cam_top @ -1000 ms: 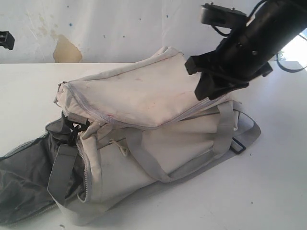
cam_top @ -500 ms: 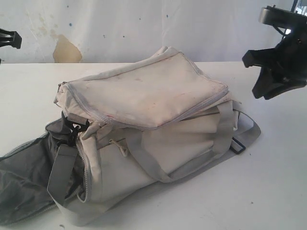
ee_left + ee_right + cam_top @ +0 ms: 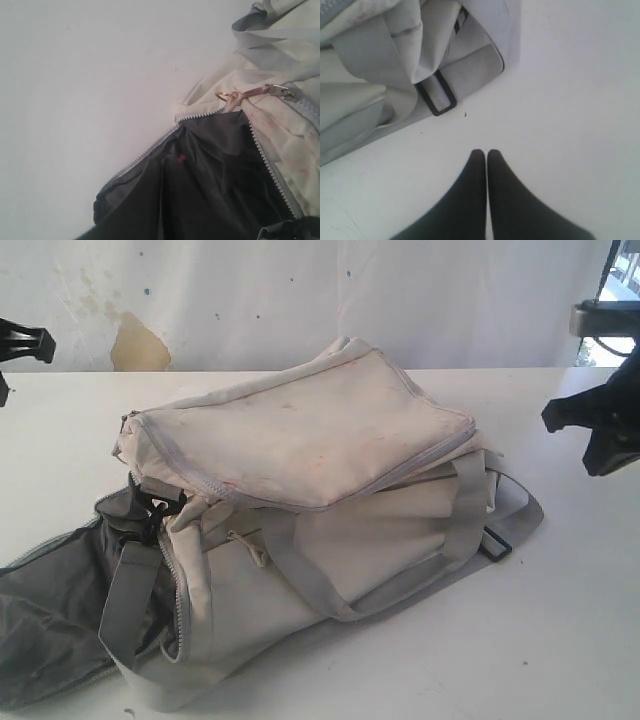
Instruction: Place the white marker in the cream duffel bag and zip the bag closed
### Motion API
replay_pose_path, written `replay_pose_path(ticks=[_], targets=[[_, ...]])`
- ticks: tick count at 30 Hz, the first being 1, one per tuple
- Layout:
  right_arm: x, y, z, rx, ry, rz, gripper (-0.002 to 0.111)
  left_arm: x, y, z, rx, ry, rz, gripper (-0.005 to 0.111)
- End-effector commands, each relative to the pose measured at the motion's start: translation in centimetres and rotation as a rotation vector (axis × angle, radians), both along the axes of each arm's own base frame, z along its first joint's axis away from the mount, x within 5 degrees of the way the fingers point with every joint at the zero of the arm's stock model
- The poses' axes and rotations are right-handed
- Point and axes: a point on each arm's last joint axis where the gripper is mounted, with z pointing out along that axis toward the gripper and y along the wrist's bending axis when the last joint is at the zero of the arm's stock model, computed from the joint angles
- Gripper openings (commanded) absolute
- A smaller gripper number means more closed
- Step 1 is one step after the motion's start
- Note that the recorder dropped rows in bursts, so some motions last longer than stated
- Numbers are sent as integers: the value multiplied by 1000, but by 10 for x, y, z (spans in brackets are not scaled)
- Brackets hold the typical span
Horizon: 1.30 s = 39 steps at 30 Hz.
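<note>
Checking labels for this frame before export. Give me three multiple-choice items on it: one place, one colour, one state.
1. Where is the right gripper relative to the cream duffel bag?
A. inside the bag
B. over bare table, off the bag
C. pressing on the top flap

2. What colour is the lining showing between the parted zipper teeth?
A. red
B. cream
C. dark grey

3. How do the right gripper's jaws stand?
A. shut, nothing between them
B. wide open
C. shut on a strap

Key:
1 B, the right wrist view shows the fingers over white table beside the bag's strap.
2 C, the left wrist view shows dark grey fabric inside the opening.
3 A, the fingers meet with only table beyond them.
</note>
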Motion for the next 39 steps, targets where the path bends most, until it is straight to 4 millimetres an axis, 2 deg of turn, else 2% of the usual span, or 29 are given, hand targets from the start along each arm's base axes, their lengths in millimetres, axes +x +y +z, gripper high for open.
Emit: replay_pose_path(ticks=[1, 6, 16, 23, 33, 39], targets=[[-3, -6, -7, -39, 15, -44, 0, -2, 10, -1, -2, 30, 40, 0], [-5, -10, -5, -75, 6, -90, 0, -2, 25, -1, -4, 54, 85, 0], [-15, -10, 17, -71, -71, -93, 0, -3, 17, -1, -72, 58, 29, 0], [-27, -10, 38, -67, -142, -95, 0, -6, 25, 2, -89, 61, 53, 0], [-56, -10, 71, -60, -271, -97, 0, -36, 26, 43, -88, -85, 38, 0], [-84, -11, 90, -56, -356, -100, 0, -71, 28, 79, -82, -228, 34, 0]])
